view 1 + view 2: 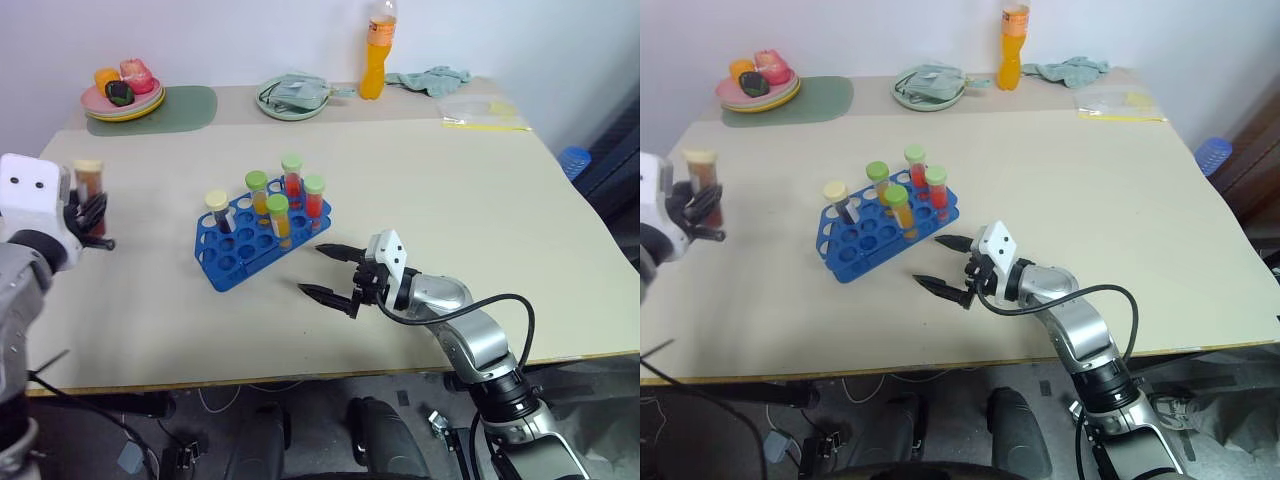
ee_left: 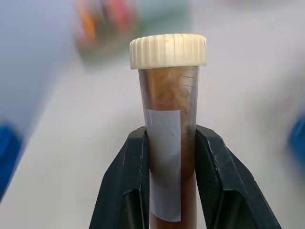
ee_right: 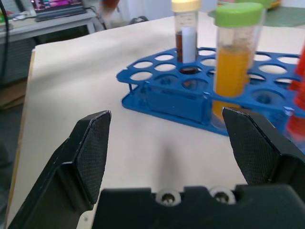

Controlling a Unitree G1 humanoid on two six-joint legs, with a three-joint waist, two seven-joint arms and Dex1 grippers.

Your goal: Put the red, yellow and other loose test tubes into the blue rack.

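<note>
**Holding one brown tube beside the rack**

Hovering low over the table (image 1: 480,230), the right gripper (image 1: 327,270) has its fingers spread wide and carries nothing. Just beyond it stands the blue rack (image 1: 235,262), with five capped tubes upright inside. At the table's left edge, the left gripper (image 2: 170,157) is clamped on a cream-capped brown tube (image 2: 167,119), lifted upright.

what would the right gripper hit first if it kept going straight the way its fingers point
Probably the blue rack. The right gripper lies level with open fingers aimed at the rack's near end, where the green-capped orange tube stands, with bare table between. Depth is unclear; it might clip that tube first.
</note>
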